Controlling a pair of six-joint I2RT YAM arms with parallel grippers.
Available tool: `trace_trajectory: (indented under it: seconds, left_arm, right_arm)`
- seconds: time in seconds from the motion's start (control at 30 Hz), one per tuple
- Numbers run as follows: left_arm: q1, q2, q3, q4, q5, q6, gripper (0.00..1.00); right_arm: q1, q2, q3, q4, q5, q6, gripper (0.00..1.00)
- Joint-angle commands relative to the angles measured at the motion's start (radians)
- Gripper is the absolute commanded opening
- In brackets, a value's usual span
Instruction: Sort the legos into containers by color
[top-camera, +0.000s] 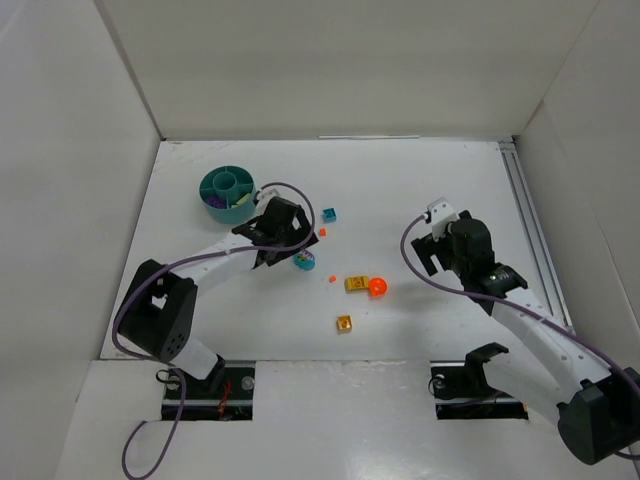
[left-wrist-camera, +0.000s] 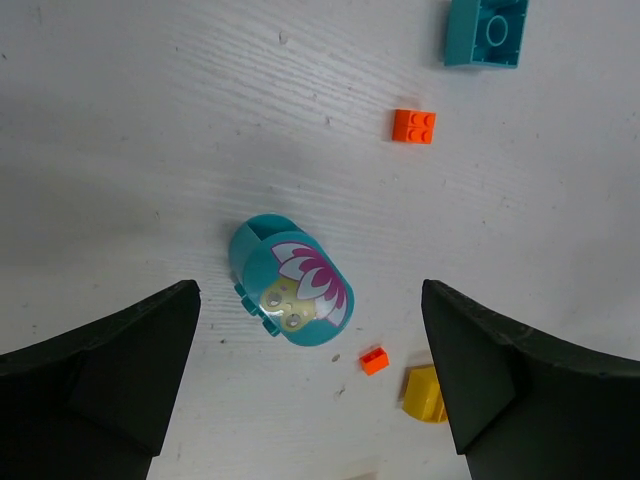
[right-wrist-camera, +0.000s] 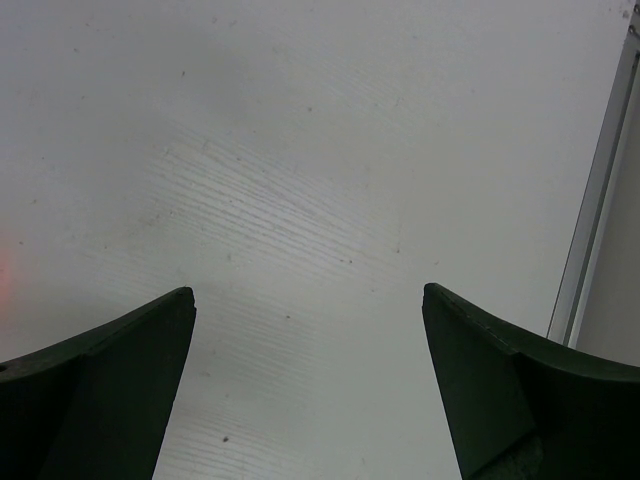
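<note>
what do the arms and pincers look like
The left arm and right arm have white links, black joint housings and a purple cable looping alongside each. The left pincer and right pincer each show two dark, wedge-shaped fingers. No markings visible.

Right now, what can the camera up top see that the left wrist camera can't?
Only the top view shows the round teal plastic bowl and the orange ball-shaped piece. Only the left wrist view shows clearly the pink flower print on the rounded teal piece, lying beneath the open left gripper. Both show that piece, the square teal brick, the small orange brick and the yellow brick.
</note>
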Motion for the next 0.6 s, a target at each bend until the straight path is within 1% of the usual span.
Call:
trace_trajectory:
  seconds: [0.0,0.17,0.3,0.37,0.43,0.53,0.57]
  left_arm:
    - [-0.003,0.029,-0.003,0.021,0.012,-0.037,0.90]
    - [-0.013,0.069,0.008,0.012,0.021,-0.046,0.83]
    - [-0.022,0.089,0.008,-0.001,0.021,-0.068,0.82]
    - [-0.022,0.089,0.008,-0.001,0.012,-0.068,0.79]
    - [-0.031,0.109,0.008,-0.001,0.012,-0.068,0.79]
    - [-0.031,0.135,0.017,-0.010,-0.006,-0.089,0.74]
    - [-0.031,0.135,0.028,-0.010,-0.006,-0.089,0.74]
  right_arm:
    - [0.004,-0.021,-0.003,0.014,-0.002,0.017,1.00]
    - [0.004,-0.030,-0.012,0.014,0.007,0.017,1.00]
    - [0.004,-0.039,-0.021,0.014,0.007,0.017,1.00]
    - [0.004,-0.039,-0.021,0.014,0.016,0.017,1.00]
    - [0.004,-0.049,-0.021,0.014,0.016,0.017,1.00]
    - [0.004,-0.049,-0.021,0.014,0.016,0.017,1.00]
    - [0.004,-0.058,-0.031,0.014,0.016,0.017,1.00]
